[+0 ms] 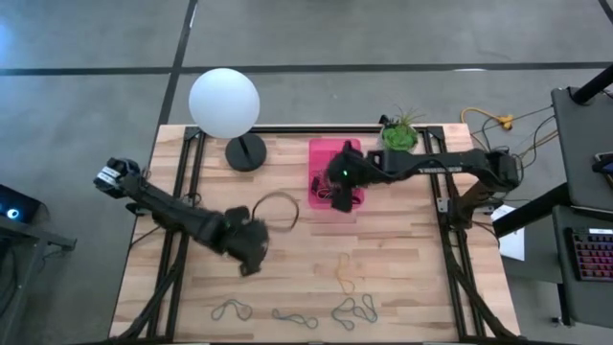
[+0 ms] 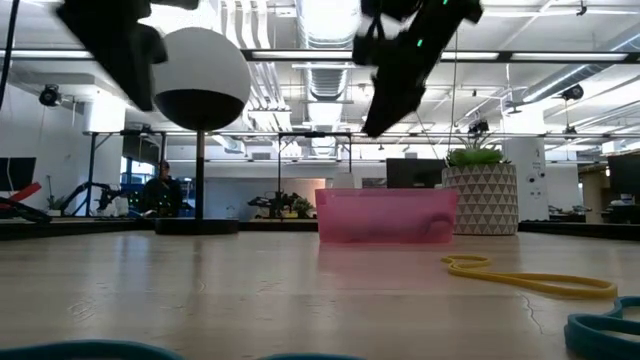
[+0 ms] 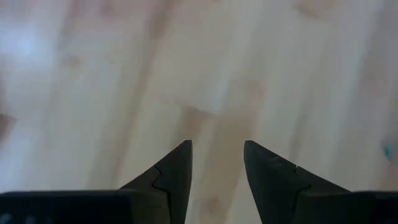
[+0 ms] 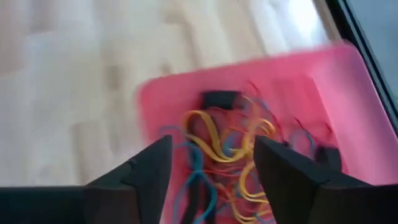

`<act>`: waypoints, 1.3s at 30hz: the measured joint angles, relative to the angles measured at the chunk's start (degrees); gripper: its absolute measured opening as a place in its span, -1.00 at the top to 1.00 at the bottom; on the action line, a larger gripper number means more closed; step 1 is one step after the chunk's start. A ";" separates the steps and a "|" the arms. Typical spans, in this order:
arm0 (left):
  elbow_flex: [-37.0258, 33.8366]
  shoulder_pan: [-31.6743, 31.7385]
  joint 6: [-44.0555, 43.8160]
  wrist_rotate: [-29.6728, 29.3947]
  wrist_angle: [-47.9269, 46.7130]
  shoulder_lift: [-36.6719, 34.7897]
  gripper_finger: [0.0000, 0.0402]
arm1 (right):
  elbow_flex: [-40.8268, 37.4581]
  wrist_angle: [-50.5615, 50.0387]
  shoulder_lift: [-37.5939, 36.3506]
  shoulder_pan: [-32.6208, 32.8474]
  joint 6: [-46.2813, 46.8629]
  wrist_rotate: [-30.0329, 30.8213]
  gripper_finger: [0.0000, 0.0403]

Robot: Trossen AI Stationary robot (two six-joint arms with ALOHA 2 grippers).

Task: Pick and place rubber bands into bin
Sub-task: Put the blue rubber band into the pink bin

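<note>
The pink bin (image 1: 324,153) (image 2: 385,215) stands on the table's far middle, and a tangle of rubber bands (image 4: 227,149) in yellow, red and blue-green lies inside it. My right gripper (image 1: 340,196) (image 4: 211,146) hangs open above the bin, empty. More rubber bands lie loose on the near half of the table: a yellow one (image 1: 345,273) (image 2: 530,278) and several grey-green ones (image 1: 356,310). My left gripper (image 1: 251,247) (image 3: 217,149) hovers open over bare wood, left of the middle, and holds nothing.
A lamp with a white globe (image 1: 223,103) and a dark round base (image 1: 246,151) stands far left of the bin, and a loose dark-brown rubber band lies beside my left gripper. A white pot with a green plant (image 1: 400,134) stands right of the bin.
</note>
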 joint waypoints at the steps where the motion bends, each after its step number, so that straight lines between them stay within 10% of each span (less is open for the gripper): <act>1: 0.00 -1.97 0.61 0.79 -0.49 0.00 0.36 | 0.00 -0.19 -0.65 1.24 -1.74 0.02 -0.07; 14: -0.19 -30.43 -17.68 5.27 6.97 8.45 0.36 | -0.58 -1.27 -2.39 7.65 -4.01 1.76 -0.18; 26: -0.58 -31.13 -39.94 6.33 8.48 20.48 0.36 | -0.81 -0.33 -1.32 7.60 -3.79 1.97 -0.17; 39: -13.18 -31.28 -36.17 6.66 21.58 13.67 0.36 | -0.81 2.22 -1.32 7.49 -1.52 1.81 -0.17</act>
